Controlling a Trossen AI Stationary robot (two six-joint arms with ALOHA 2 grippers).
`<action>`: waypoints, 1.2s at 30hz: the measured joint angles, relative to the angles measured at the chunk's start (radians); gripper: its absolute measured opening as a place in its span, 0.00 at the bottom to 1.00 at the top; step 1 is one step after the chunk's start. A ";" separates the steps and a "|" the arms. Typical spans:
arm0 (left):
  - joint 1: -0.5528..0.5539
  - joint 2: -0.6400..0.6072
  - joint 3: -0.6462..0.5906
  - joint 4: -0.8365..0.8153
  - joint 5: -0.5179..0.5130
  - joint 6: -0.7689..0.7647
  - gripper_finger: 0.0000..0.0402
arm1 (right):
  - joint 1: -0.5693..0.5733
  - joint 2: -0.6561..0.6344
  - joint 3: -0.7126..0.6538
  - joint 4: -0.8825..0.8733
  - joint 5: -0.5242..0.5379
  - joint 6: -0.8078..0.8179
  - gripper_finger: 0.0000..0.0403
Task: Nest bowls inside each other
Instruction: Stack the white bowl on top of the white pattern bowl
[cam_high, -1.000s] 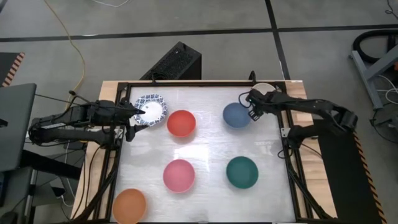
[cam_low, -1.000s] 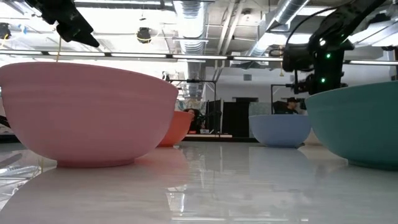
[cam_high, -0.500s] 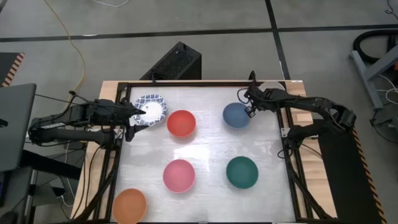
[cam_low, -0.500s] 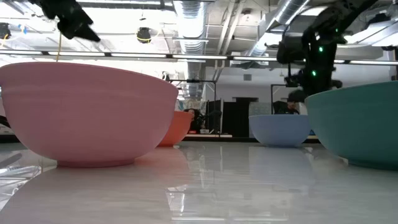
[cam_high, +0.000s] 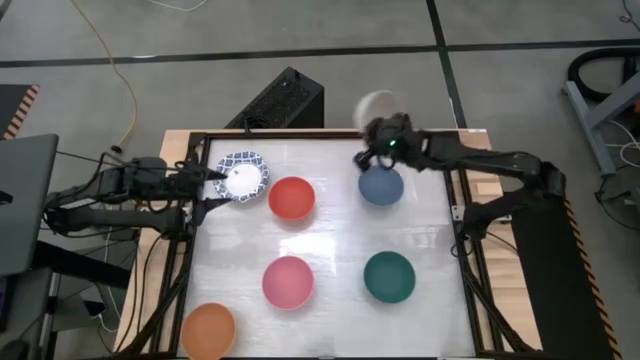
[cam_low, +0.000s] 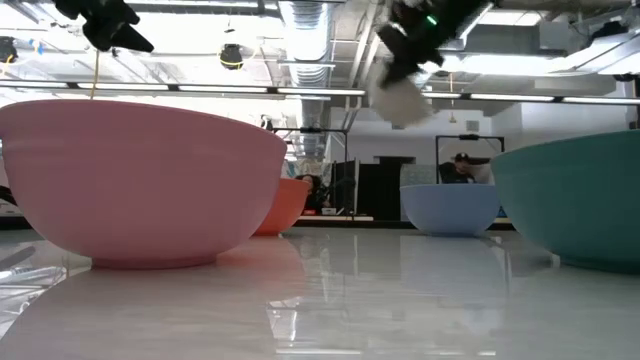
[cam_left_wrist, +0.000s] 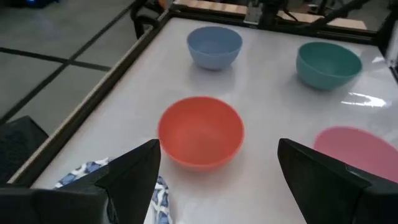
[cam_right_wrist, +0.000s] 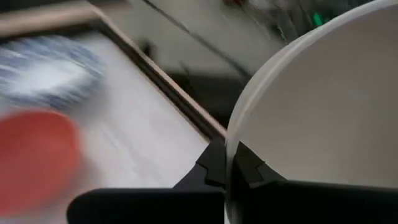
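Cream bowl held in the air above the blue bowl

The right gripper (cam_high: 378, 128) is clamped on the rim of a cream bowl (cam_high: 377, 105), its fingers pinching the wall, as the right wrist view shows. The bowl is off the counter (cam_high: 330, 240), above the far edge near the blue bowl (cam_high: 381, 186). In the low view it hangs tilted, blurred, high above the other bowls; which way its mouth faces I cannot tell for certain.

The left gripper (cam_high: 208, 178) stands wide open with nothing in it, just beside the white plate with a blue patterned rim (cam_high: 242, 176) at the far left corner. In the left wrist view its two fingers (cam_left_wrist: 134, 177) frame the red bowl.

All bowls on the counter sit upright, mouths up, well apart from each other: the red bowl (cam_high: 292, 198) between the patterned plate and the blue bowl, the pink bowl (cam_high: 288, 281) and green bowl (cam_high: 389, 277) nearer the front, the orange bowl (cam_high: 208, 330) at the front left corner. A black box (cam_high: 280, 100) lies on the floor beyond the counter.
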 joint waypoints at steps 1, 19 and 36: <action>0.000 -0.003 0.000 -0.004 0.006 0.001 0.78 | 0.027 0.028 0.019 0.056 -0.022 -0.039 0.02; 0.000 -0.050 0.000 -0.071 -0.020 -0.003 0.78 | 0.207 0.847 0.743 0.357 -0.241 -0.347 0.02; 0.000 -0.061 0.000 -0.167 -0.093 -0.018 0.78 | 0.174 1.262 1.179 0.172 -0.290 -0.240 0.09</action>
